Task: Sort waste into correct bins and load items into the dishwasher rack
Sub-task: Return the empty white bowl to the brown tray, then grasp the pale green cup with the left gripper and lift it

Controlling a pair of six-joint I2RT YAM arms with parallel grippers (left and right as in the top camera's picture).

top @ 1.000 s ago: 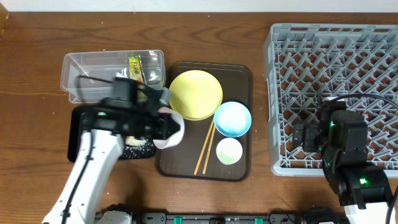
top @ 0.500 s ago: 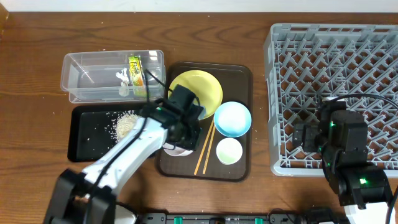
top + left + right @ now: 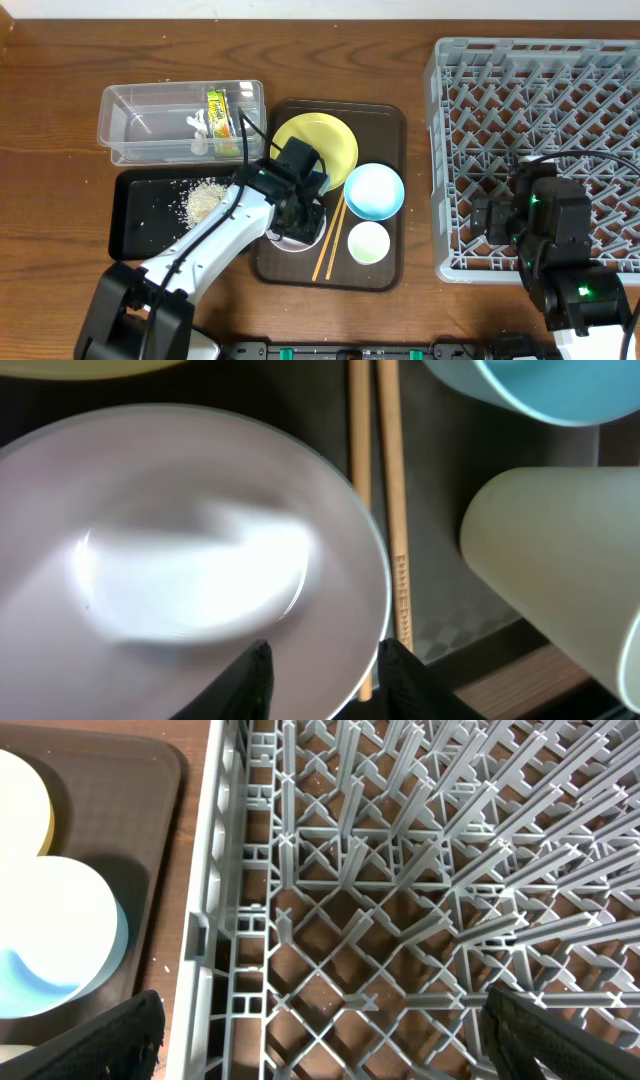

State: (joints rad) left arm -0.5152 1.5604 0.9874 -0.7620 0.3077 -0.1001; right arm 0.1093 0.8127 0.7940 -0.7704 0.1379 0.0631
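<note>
My left gripper (image 3: 297, 208) is over the brown serving tray, partly open at the rim of the white bowl (image 3: 290, 241). In the left wrist view one finger is inside the bowl (image 3: 180, 560) and one outside, at the gripper (image 3: 323, 660). Wooden chopsticks (image 3: 328, 245) lie just right of it, then the white cup (image 3: 367, 243) and blue bowl (image 3: 374, 190). The yellow plate (image 3: 320, 140) lies behind. The rice (image 3: 203, 198) lies in the black tray (image 3: 140, 235). The wrapper (image 3: 217, 108) and white scraps (image 3: 198, 125) are in the clear tub (image 3: 150, 120). My right gripper (image 3: 325, 1040) is open above the grey rack (image 3: 540, 90).
The brown serving tray (image 3: 385, 115) holds the dishes between the bins and the rack. The rack's left wall (image 3: 215, 870) stands close beside the tray edge (image 3: 130, 800). Upright pegs fill the rack.
My left arm swung right from over the black tray to the brown tray with the white bowl. The rice now lies in the black tray. The right arm has not moved.
</note>
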